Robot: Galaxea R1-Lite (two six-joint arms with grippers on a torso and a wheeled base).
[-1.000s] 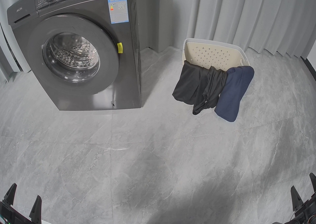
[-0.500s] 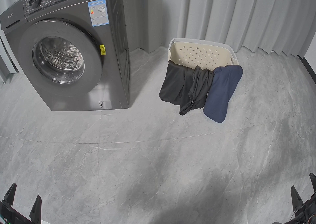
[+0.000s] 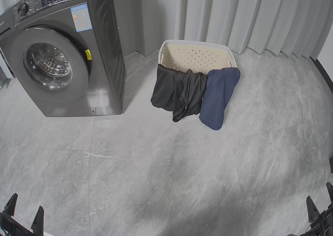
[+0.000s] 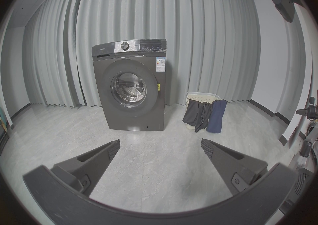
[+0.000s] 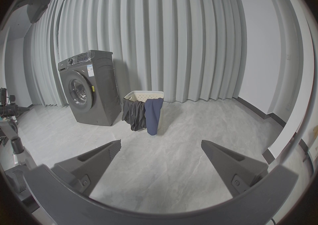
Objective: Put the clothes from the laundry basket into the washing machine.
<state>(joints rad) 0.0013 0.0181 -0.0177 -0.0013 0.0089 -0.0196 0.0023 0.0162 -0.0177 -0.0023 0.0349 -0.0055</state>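
Ahead on the floor (image 3: 156, 177), a black garment (image 3: 177, 91) and a navy garment (image 3: 216, 98) drape over the near rim of the laundry basket (image 3: 196, 43) beside the washing machine (image 3: 62, 56), far from the left gripper (image 4: 159, 142) and right gripper (image 5: 160, 143), jaws spread and empty; tugging one could tip the basket.

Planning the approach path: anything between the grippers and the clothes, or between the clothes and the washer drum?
Only bare floor lies between the left gripper, the right gripper and the clothes draped over the basket's front rim. The washer's door looks shut, so it stands between clothes and drum.
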